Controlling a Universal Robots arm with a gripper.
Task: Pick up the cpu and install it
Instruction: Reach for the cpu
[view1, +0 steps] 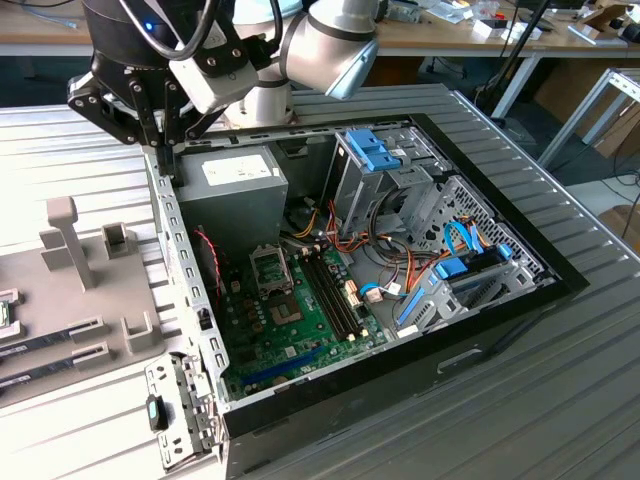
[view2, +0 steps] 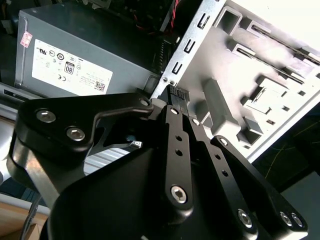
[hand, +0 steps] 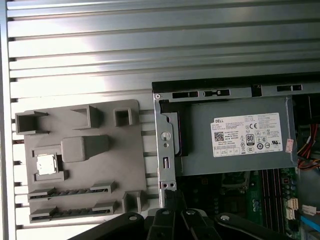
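The cpu (hand: 46, 164), a small silvery square chip, lies in a recess of the grey fixture tray (hand: 100, 165); in the exterior view the cpu (view1: 4, 312) sits at the far left edge. My gripper (view1: 166, 165) hangs over the rear left rim of the open computer case (view1: 180, 240), beside the power supply (view1: 238, 175), well apart from the chip. Its black fingers (view2: 174, 107) are pressed together with nothing between them. The gripper (hand: 170, 196) tips point at the case rim. On the green motherboard (view1: 300, 330) the socket (view1: 270, 270) stands uncovered.
Two long dark memory sticks (hand: 70, 192) lie in slots of the tray, near a grey upright post (view1: 65, 240). Inside the case are drive cages with blue clips (view1: 375, 150), coloured cables (view1: 330, 235) and memory slots (view1: 335, 295). The case stands on a ribbed metal table (view1: 560, 380).
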